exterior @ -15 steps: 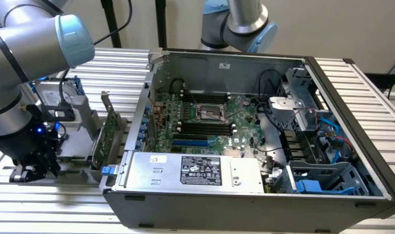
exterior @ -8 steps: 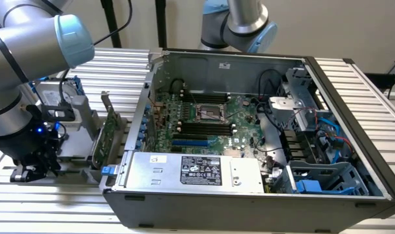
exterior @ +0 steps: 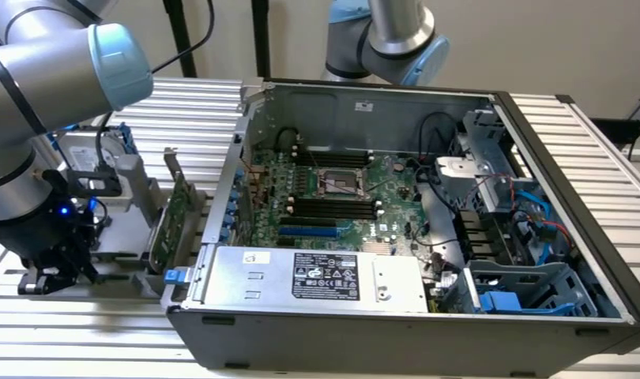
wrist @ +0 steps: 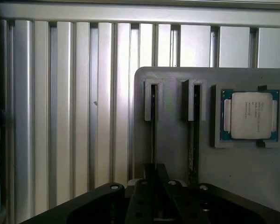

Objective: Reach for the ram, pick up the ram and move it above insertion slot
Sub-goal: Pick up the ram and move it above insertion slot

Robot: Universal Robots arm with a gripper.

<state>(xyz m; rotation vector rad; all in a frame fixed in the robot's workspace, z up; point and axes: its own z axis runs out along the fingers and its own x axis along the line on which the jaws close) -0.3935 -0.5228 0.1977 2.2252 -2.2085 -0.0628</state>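
The ram (wrist: 153, 135) shows edge-on as a thin dark stick standing in a slotted post of the grey holder plate (wrist: 172, 140). My gripper (wrist: 154, 173) sits right over it, its two dark fingers closed together by the stick's near part. A second thin stick (wrist: 194, 140) stands in the neighbouring post. In the exterior view the gripper (exterior: 51, 275) is low at the exterior view's left, beside the open computer case. The motherboard's black memory slots (exterior: 325, 207) lie inside the case.
A processor chip (wrist: 251, 115) rests in a recess of the holder plate. A wider green expansion card (exterior: 178, 213) stands upright between gripper and case. The case wall (exterior: 231, 181), power supply (exterior: 314, 276) and a second arm (exterior: 389, 39) are nearby. Ribbed aluminium table (wrist: 74, 116) surrounds the plate.
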